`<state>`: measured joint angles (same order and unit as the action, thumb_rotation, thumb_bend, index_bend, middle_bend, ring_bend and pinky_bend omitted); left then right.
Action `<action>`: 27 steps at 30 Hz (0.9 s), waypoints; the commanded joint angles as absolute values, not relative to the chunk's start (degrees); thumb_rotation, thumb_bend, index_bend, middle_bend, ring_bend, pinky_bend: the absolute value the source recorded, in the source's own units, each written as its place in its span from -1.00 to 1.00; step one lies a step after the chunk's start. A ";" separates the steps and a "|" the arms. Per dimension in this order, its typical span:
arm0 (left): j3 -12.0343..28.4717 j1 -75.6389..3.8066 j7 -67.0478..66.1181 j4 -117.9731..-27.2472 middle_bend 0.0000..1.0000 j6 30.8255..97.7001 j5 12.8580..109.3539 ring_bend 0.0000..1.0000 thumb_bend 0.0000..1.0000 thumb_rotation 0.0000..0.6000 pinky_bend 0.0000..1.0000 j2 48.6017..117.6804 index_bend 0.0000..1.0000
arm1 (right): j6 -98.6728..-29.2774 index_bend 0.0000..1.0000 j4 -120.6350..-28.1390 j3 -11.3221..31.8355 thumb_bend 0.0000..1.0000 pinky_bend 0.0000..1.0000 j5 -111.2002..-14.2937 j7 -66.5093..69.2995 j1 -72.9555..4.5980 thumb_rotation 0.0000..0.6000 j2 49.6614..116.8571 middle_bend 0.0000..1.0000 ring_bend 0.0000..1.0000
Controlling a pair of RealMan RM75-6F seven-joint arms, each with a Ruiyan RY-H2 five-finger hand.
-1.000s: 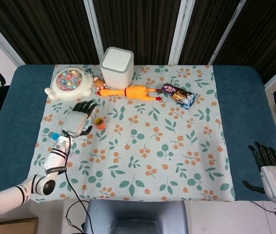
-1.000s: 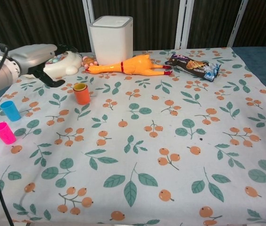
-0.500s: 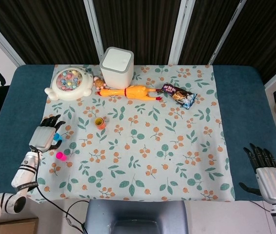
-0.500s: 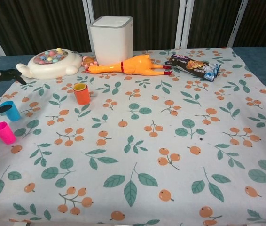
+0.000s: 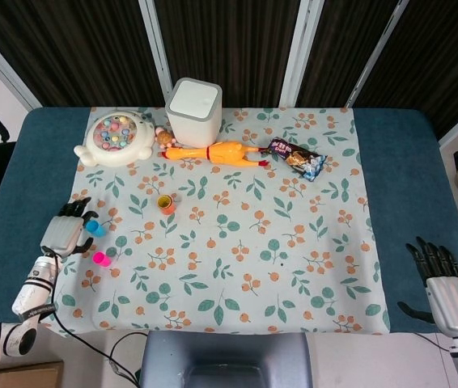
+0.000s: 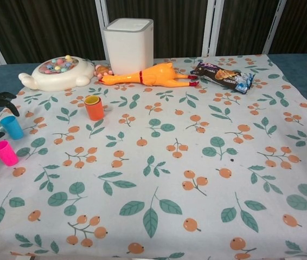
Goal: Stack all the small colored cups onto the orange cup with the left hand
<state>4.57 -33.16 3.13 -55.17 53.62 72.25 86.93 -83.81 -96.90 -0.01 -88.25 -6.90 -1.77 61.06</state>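
floral cloth (image 5: 237, 242) spread on blue table (image 5: 399, 186). orange cup (image 5: 165, 204) taken as landmark: blue cup (image 5: 94, 228) and pink cup (image 5: 99, 259) seen well left of it. left hand (image 5: 64, 233) spread, just beside blue cup, nothing held. right hand (image 5: 446, 291) spread, far right.

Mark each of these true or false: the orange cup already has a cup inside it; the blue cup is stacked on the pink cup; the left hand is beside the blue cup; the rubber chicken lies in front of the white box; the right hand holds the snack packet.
1. The orange cup already has a yellow cup inside it. True.
2. The blue cup is stacked on the pink cup. False: they stand apart on the cloth.
3. The left hand is beside the blue cup. True.
4. The rubber chicken lies in front of the white box. True.
5. The right hand holds the snack packet. False: it is empty, far from the packet.
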 commanded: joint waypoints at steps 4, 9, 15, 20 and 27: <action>4.95 -33.33 4.60 -53.85 -1.00 53.09 73.13 -1.00 -0.29 1.00 -0.76 87.61 -0.39 | -83.92 -1.00 -96.94 -0.02 -0.55 -1.00 -88.26 -6.98 -1.70 1.00 61.10 -1.00 -1.00; 5.38 -33.61 5.06 -53.69 -1.00 52.89 73.62 -1.00 -0.29 1.00 -0.76 87.75 -0.36 | -83.70 -1.00 -96.93 0.02 -0.55 -1.00 -88.06 -7.27 -1.78 1.00 61.17 -1.00 -1.00; 5.88 -33.90 5.23 -52.99 -1.00 52.29 73.64 -1.00 -0.28 1.00 -0.75 88.10 -0.17 | -83.74 -1.00 -96.91 0.11 -0.55 -1.00 -87.90 -7.41 -1.77 1.00 61.23 -1.00 -1.00; 5.99 -33.95 5.42 -52.53 -0.98 52.14 73.94 -1.00 -0.28 1.00 -0.75 88.38 -0.06 | -83.58 -1.00 -96.87 0.13 -0.55 -1.00 -87.77 -7.71 -1.84 1.00 61.37 -1.00 -1.00; 6.44 -34.08 5.57 -52.17 -0.95 52.17 74.10 -1.00 -0.27 1.00 -0.75 88.52 0.05 | -83.54 -1.00 -96.94 0.13 -0.55 -1.00 -87.69 -7.80 -1.84 1.00 61.38 -1.00 -1.00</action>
